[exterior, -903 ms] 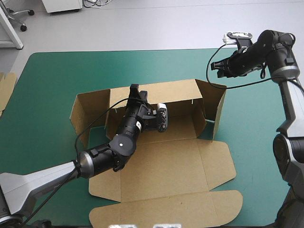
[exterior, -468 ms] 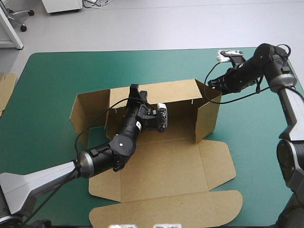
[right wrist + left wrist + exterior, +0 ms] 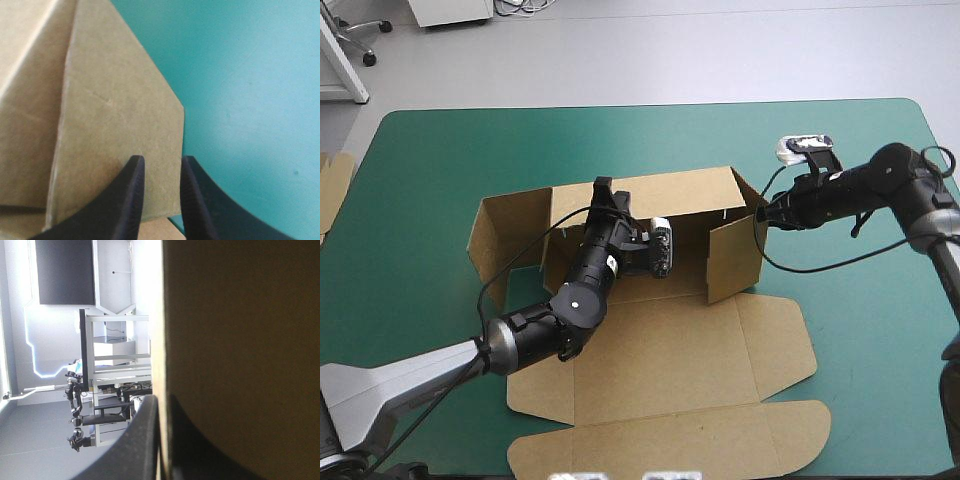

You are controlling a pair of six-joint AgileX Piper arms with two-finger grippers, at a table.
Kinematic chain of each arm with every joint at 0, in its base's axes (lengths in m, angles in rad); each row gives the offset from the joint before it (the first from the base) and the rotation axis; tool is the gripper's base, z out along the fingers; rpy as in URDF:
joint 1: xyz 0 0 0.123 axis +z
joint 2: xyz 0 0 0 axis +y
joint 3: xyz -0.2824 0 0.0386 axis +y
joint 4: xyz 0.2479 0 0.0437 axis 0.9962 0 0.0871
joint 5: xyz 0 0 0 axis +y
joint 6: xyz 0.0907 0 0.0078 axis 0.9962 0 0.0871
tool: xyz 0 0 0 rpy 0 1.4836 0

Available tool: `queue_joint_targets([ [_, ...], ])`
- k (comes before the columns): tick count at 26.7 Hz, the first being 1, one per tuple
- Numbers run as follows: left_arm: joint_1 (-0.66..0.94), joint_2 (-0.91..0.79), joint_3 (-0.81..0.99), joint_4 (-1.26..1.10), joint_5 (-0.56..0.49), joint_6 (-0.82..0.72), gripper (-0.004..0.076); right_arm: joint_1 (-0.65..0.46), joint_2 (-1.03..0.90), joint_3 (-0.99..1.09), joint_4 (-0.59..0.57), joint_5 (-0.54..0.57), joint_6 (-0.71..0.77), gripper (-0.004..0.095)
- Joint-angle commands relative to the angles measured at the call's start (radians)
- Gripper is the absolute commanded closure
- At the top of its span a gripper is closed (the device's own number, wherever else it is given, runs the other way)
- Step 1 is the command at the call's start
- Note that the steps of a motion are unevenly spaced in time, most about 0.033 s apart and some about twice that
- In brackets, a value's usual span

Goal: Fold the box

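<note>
The brown box point(image 3: 660, 340) lies in the middle of the table, its back wall point(image 3: 685, 195) raised and its lid flat toward the near edge. My left gripper point(image 3: 603, 188) is shut on the back wall's top edge; in the left wrist view, the left gripper point(image 3: 162, 440) straddles the board point(image 3: 240, 340). The right end flap point(image 3: 732, 255) stands swung inward over the base. My right gripper point(image 3: 763, 212) is at its outer face near the back corner. In the right wrist view, the right gripper point(image 3: 160, 162) is all but shut against that flap point(image 3: 115, 115).
The left end flap point(image 3: 505, 235) stands angled outward. An edge of more board point(image 3: 332, 185) shows at the table's left edge. Bare teal-green cover point(image 3: 860, 330) lies right of the box and also behind it.
My right gripper has come down and leftward from beyond the box's right corner. The right end flap has swung inward with it. The left arm has not moved.
</note>
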Motion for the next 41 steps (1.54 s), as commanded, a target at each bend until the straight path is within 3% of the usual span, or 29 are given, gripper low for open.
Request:
queue_joint_targets([
  [1,-0.008,-0.027,-0.027,0.035,0.021,-0.010,0.0738,-0.009,-0.105,0.092,0.144,-0.116,-0.130,0.0667],
  [10,-0.008,-0.027,-0.027,0.035,0.018,-0.018,0.0738,-0.009,-0.239,0.306,0.313,-0.240,-0.450,0.0667],
  [23,-0.008,-0.027,-0.027,0.035,0.018,-0.018,0.0738,-0.009,-0.246,0.313,0.321,-0.161,-0.501,0.0665],
  [29,-0.008,-0.027,-0.027,0.035,0.020,-0.018,0.0738,-0.009,-0.246,0.313,0.325,-0.203,-0.542,0.0658],
  [35,-0.008,-0.027,-0.027,0.035,0.020,-0.018,0.0738,-0.009,-0.244,0.313,0.347,-0.188,-0.579,0.0377],
  [41,-0.008,-0.027,-0.027,0.035,0.020,-0.016,0.0738,0.006,-0.244,0.313,0.372,-0.173,-0.560,0.0379],
])
